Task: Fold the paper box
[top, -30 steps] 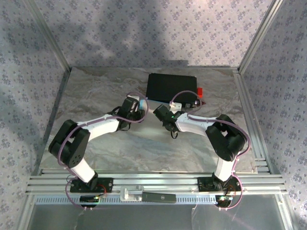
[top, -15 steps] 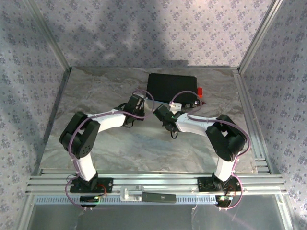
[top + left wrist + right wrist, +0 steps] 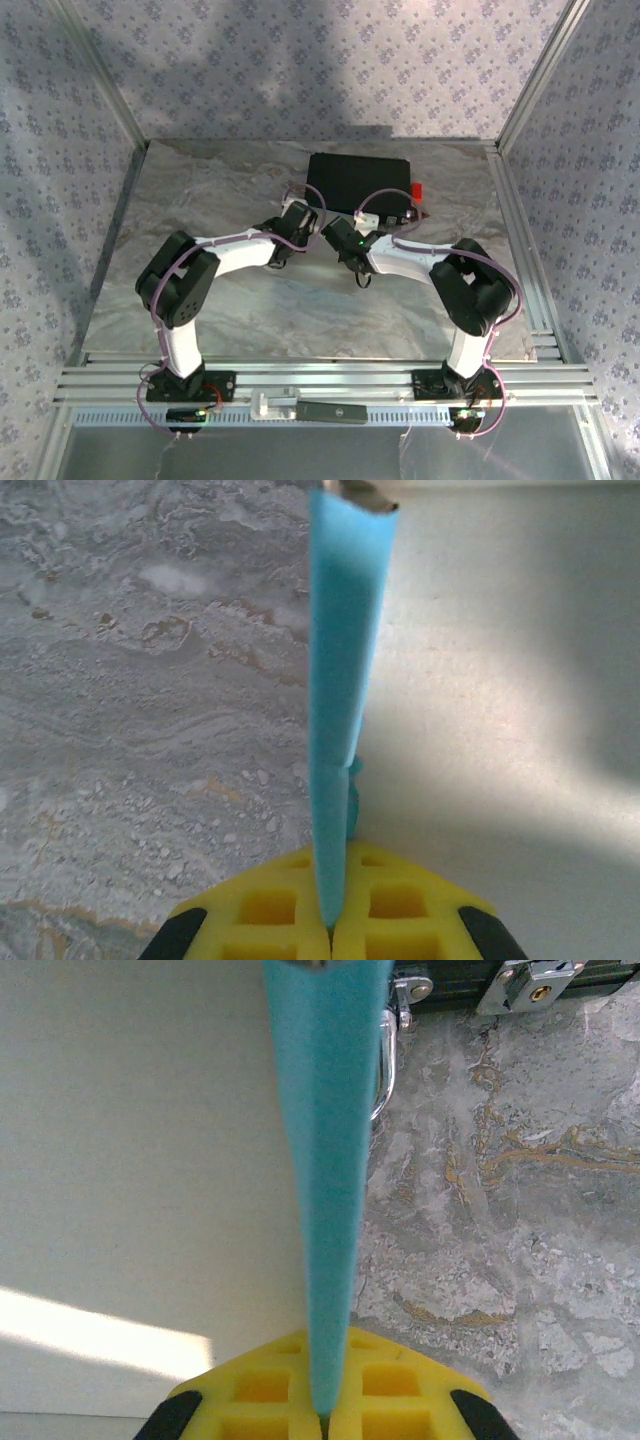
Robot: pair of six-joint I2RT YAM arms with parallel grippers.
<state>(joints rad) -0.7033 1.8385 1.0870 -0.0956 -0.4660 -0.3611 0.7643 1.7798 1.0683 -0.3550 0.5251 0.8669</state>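
Top external: left gripper and right gripper close together at centre of table, just in front of black case.

Left wrist: yellow pads pinched tight on paper box. Cyan strip seen edge-on and upright, white face to right, marble to left.

Right wrist: pads clamped on same sheet. Cyan edge upright, white face to left, case latch at top right.

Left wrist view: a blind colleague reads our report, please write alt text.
The left gripper, yellow-padded, is shut on a thin bright-blue flap of the paper box running straight up the middle. Grey marbled table lies to its left, a white surface to its right.
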